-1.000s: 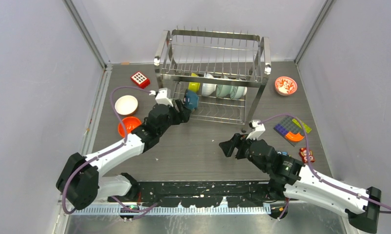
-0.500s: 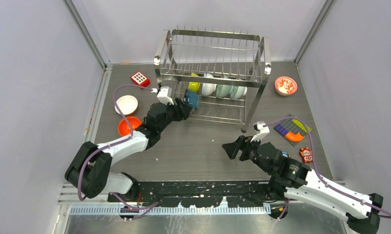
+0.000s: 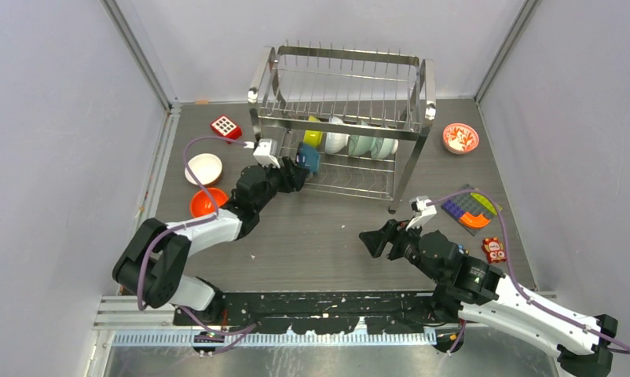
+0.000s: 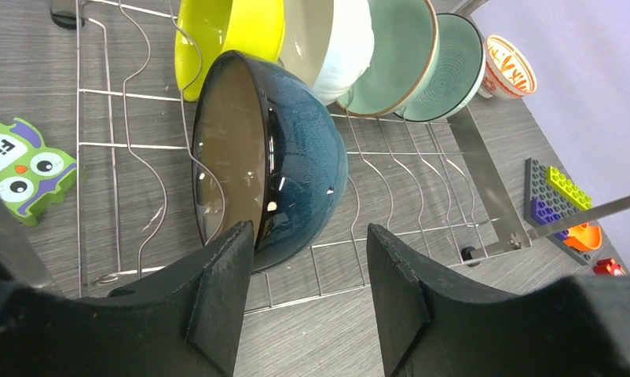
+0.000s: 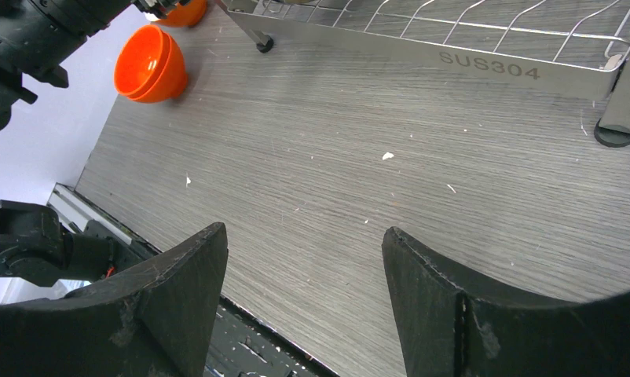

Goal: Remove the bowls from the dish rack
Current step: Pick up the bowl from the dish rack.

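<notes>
- Found the dark blue bowl [image 4: 296,173] on edge at the left end of the dish rack [image 3: 339,59], in its lower tier, brown inside facing away from the other bowls
- Saw along the same tier, in a close row behind it, a lime-yellow bowl [image 4: 225,31], a white bowl [image 4: 331,39], a teal bowl [image 4: 390,55] and a second teal bowl [image 4: 453,63], all on edge
- Caught the left gripper [image 4: 308,239] at the dark blue bowl with jaws spread and the bowl's lower part between them
- Noted one finger [image 4: 217,290] right at the rim and the other finger [image 4: 398,290] clear of the glazed blue back; could not tell contact at the rim
- Spotted three bowls out of the rack on the table [image 3: 320,236]: an orange bowl [image 3: 208,203] and a second white bowl [image 3: 203,168] to the left, a red-and-white bowl [image 3: 460,138] to the right
- Found the right gripper [image 5: 304,236] low over bare table in front of the rack, jaws spread wide, nothing between them
- Saw a red block [image 3: 225,126] with white dots near the rack's left end, a plate of toy bricks [image 3: 469,206] to the right, and a green owl card [image 4: 21,165] through the wires
</notes>
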